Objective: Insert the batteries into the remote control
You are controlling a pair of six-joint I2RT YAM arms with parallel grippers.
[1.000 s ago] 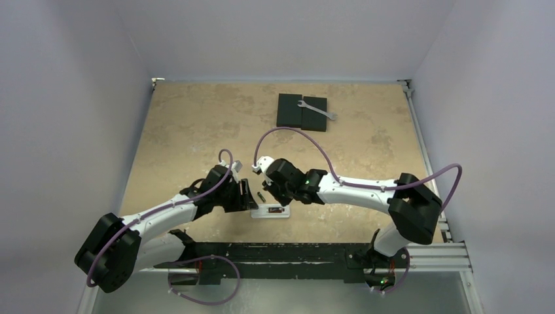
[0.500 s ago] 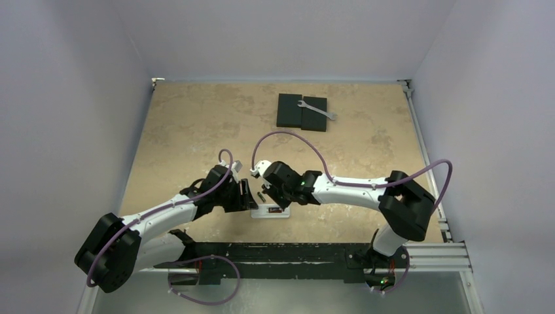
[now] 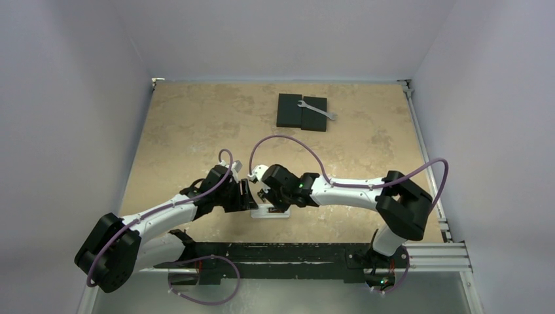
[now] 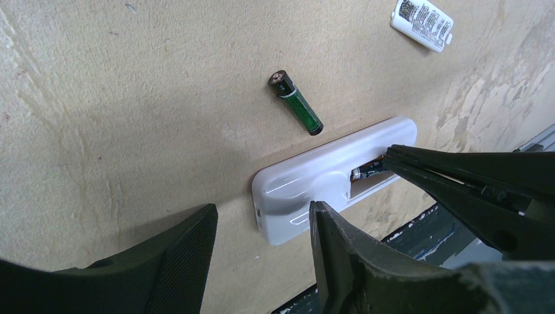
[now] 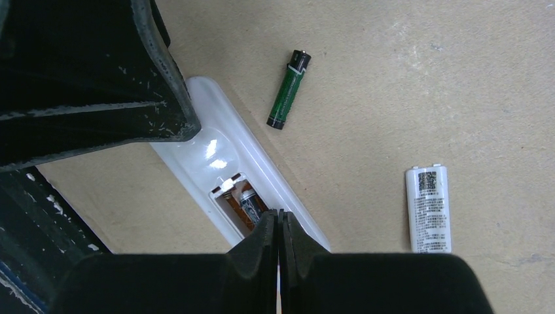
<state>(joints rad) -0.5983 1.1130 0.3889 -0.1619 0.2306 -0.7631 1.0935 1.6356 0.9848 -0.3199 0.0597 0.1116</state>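
Observation:
The white remote control [image 5: 216,154] lies back-up near the table's front edge [image 3: 269,211], its battery recess uncovered. One battery [image 5: 247,204] sits in the recess. My right gripper [image 5: 279,216] is shut with nothing in it, its tips right over that battery. A second battery [image 5: 288,90], green and black, lies loose on the table just beyond the remote [image 4: 296,103]. My left gripper [image 4: 262,216] stands open at the remote's left end [image 4: 307,183], one finger on each side. I see a gap on its left side.
The white battery cover [image 5: 429,208] lies on the table to the right of the loose battery. Two flat black blocks [image 3: 301,112] with a silver wrench [image 3: 319,109] on them sit at the far middle. The black frame rail [image 3: 294,252] runs along the near edge.
My right gripper has shut and moved a little left and down onto the remote's recess. The left arm and the remote have not moved.

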